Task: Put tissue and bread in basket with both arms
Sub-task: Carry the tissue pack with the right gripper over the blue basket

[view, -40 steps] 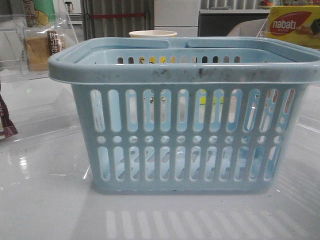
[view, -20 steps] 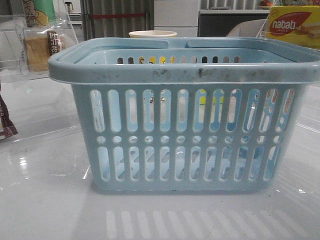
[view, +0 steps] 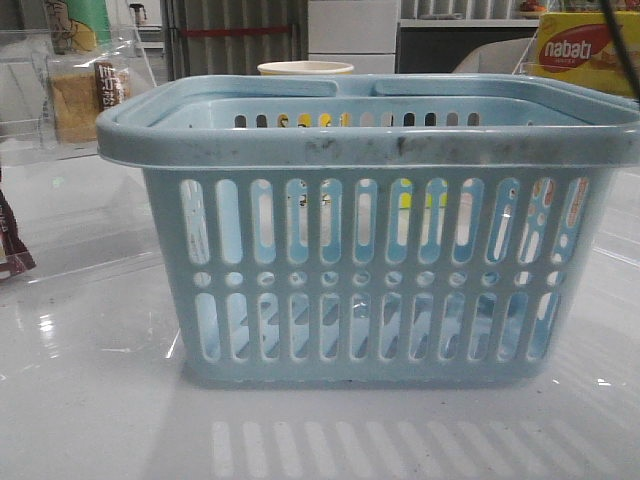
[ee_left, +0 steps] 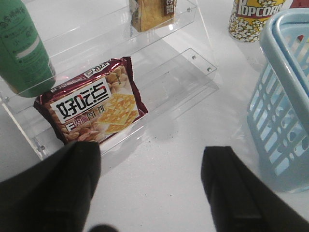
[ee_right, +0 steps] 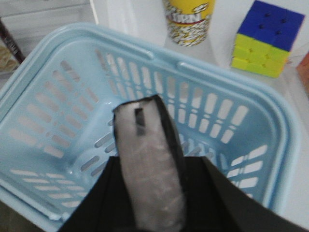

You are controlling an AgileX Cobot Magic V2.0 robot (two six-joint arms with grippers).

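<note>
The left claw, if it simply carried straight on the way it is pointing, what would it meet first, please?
Most likely the red snack pack lying on the clear acrylic shelf, ahead of the open left claw. Bare tabletop lies between them. The bread sits farther back; depth is hard to judge.

Front camera sits low, close to the light-blue slotted plastic basket [view: 370, 270], facing forward. Right wrist looks down into it; left wrist sees its side.
</note>
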